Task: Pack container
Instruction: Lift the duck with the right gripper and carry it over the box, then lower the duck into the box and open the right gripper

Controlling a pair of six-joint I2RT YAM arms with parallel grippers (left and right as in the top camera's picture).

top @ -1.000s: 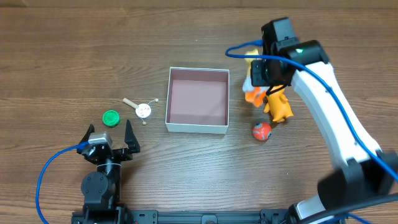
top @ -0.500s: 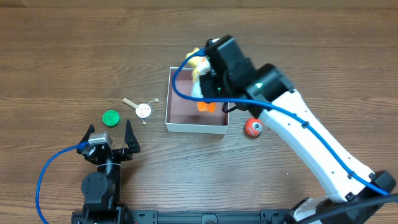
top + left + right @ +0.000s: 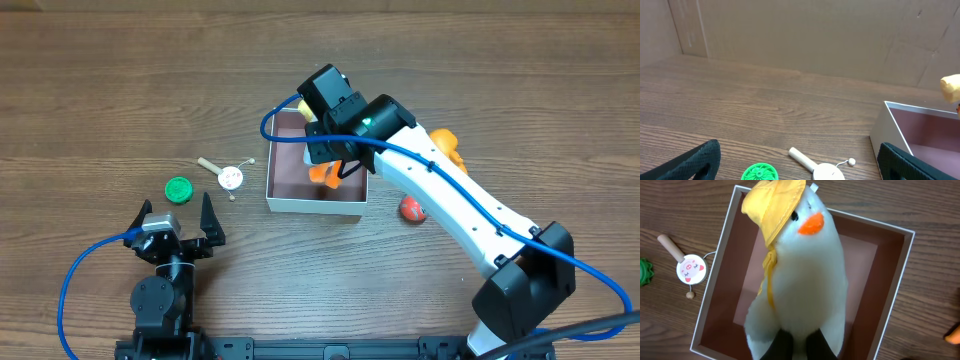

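Observation:
The container [image 3: 290, 178] is a square white-walled box with a mauve inside, at the table's middle; it also shows in the right wrist view [image 3: 715, 280] and at the right of the left wrist view [image 3: 920, 131]. A white plush duck [image 3: 805, 275] with a yellow hat and orange beak hangs over the container's inside, with my right gripper [image 3: 799, 342] shut on its lower body. From overhead the right gripper [image 3: 330, 140] covers most of the duck [image 3: 320, 172]. My left gripper [image 3: 178, 218] stands open near the front left, holding nothing; its fingers [image 3: 695, 160] frame the small toys.
A green disc [image 3: 178, 189] and a small wooden rattle drum [image 3: 230, 177] lie left of the container. A red ball [image 3: 411, 208] and an orange toy [image 3: 450, 150] lie to its right, partly under my right arm. A cardboard wall rises behind the table.
My right arm has swung left from the toys on the right, carrying the duck to above the container. The orange toy stayed behind. The left arm has not moved.

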